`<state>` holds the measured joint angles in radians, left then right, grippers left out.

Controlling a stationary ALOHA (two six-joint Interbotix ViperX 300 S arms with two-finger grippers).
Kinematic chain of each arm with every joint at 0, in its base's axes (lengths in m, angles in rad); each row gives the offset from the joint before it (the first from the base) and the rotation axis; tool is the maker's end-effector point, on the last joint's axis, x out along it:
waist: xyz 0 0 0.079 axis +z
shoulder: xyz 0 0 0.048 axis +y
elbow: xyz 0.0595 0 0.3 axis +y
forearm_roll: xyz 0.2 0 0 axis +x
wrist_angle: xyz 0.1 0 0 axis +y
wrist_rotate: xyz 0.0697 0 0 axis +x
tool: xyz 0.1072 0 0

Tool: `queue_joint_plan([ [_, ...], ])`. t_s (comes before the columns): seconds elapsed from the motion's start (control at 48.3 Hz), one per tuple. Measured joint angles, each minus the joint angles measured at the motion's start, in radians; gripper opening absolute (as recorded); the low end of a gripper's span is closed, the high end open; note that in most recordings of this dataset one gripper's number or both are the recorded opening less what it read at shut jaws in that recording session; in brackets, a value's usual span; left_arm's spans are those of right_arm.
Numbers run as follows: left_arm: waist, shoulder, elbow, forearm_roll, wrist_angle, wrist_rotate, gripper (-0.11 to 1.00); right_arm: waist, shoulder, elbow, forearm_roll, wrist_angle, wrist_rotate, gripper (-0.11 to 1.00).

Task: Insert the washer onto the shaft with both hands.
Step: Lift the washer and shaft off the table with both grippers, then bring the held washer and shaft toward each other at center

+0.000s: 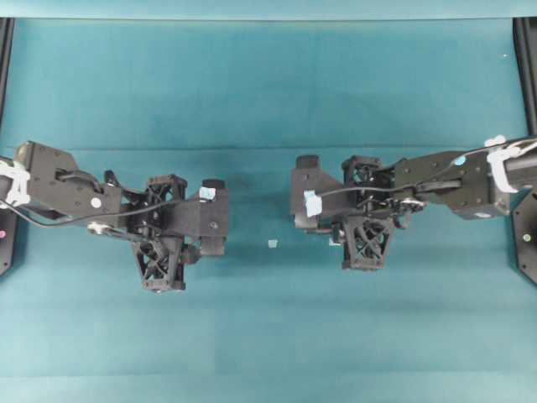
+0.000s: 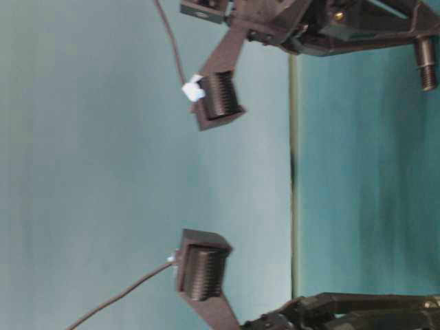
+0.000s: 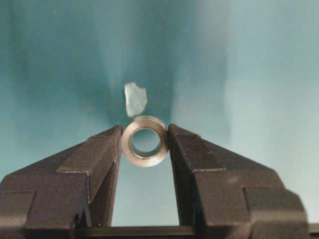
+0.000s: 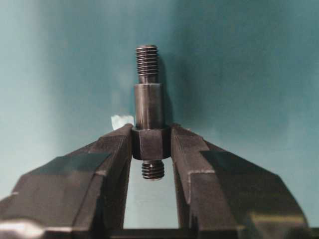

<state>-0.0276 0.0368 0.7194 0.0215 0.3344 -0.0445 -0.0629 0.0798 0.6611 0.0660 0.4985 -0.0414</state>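
In the left wrist view my left gripper [image 3: 145, 142] is shut on the washer [image 3: 145, 160], a silvery ring pinched at the fingertips with its hole facing the camera. In the right wrist view my right gripper [image 4: 149, 144] is shut on the shaft [image 4: 148, 107]. It grips the hexagonal collar, with the longer threaded end pointing away and a short threaded stub towards the palm. In the overhead view the left gripper [image 1: 220, 217] and the right gripper [image 1: 300, 197] face each other across a gap. The washer and shaft are too small to make out there.
A tiny pale tape square [image 1: 272, 243] lies on the teal table [image 1: 268, 336] between the grippers. It also shows beyond the washer [image 3: 135, 98], and another piece shows beside the shaft [image 4: 121, 121]. Black frame posts [image 1: 526, 50] stand at the table's side edges.
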Motion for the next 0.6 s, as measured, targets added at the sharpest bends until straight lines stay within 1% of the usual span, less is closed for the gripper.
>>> queue_joint_plan([
  [0.207, 0.000, -0.028, 0.005, 0.000, -0.054, 0.000, 0.36, 0.017, -0.021, 0.015, 0.000, -0.031, 0.032, 0.01],
  [0.414, 0.002, -0.035, 0.020, 0.000, -0.112, 0.000, 0.36, 0.044, -0.037, 0.061, 0.000, -0.110, 0.052, 0.01],
  [0.518, 0.000, -0.043, 0.035, 0.002, -0.144, 0.000, 0.36, 0.048, -0.051, 0.087, 0.000, -0.161, 0.086, 0.01],
  [0.601, 0.000, -0.049, 0.048, 0.000, -0.164, 0.000, 0.36, 0.048, -0.063, 0.115, -0.002, -0.210, 0.129, 0.01],
])
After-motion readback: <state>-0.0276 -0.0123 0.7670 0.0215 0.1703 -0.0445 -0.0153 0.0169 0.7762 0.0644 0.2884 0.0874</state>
